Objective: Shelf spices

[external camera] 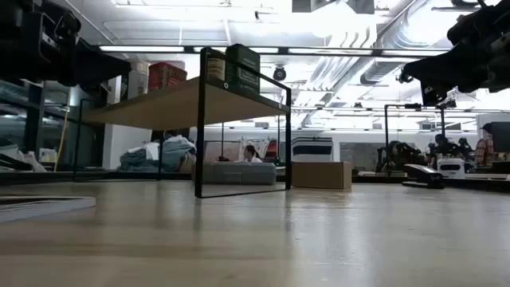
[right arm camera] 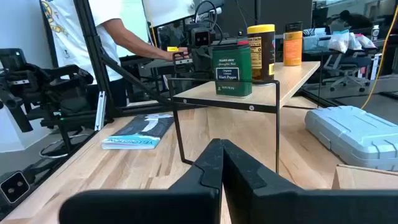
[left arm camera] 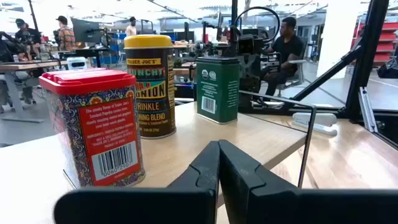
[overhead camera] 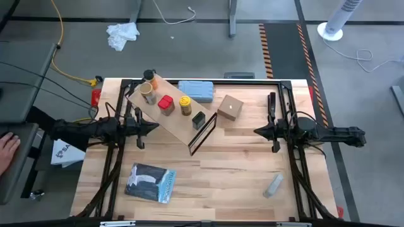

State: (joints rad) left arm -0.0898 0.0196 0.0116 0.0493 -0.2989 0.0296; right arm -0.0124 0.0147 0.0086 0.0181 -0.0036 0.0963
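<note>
Pale wooden desk [overhead camera: 240,164] fills your high view, with grey floor around it. Nearest you on the desk lie a book [overhead camera: 149,183] toward the left and a small grey bar [overhead camera: 273,185] toward the right.

Farther in, your two arms lie level and face each other across the middle. Your left hand [overhead camera: 151,128] sits just beside the shelf's left edge, its fingers [left arm camera: 208,171] pressed together and holding nothing. Your right hand [overhead camera: 260,132] waits well apart from the shelf, past the cardboard cube [overhead camera: 230,108]; its fingers [right arm camera: 214,165] are also closed on nothing.

Between the hands the shelf [overhead camera: 170,116] stands at a slant, running from far left to nearer right. All five spices are on its plank: the amber jar [overhead camera: 149,77] at the far end, then the tan cylinder [overhead camera: 148,93], the red tin [overhead camera: 166,104], the yellow jar [overhead camera: 185,104], and the black tin [overhead camera: 199,120] at the near end, each standing upright.

Behind the shelf, a blue-grey case [overhead camera: 196,90] lies flat near the far edge.

Beyond the desk, your left wrist view shows a seated person [left arm camera: 287,43] at a workstation.
</note>
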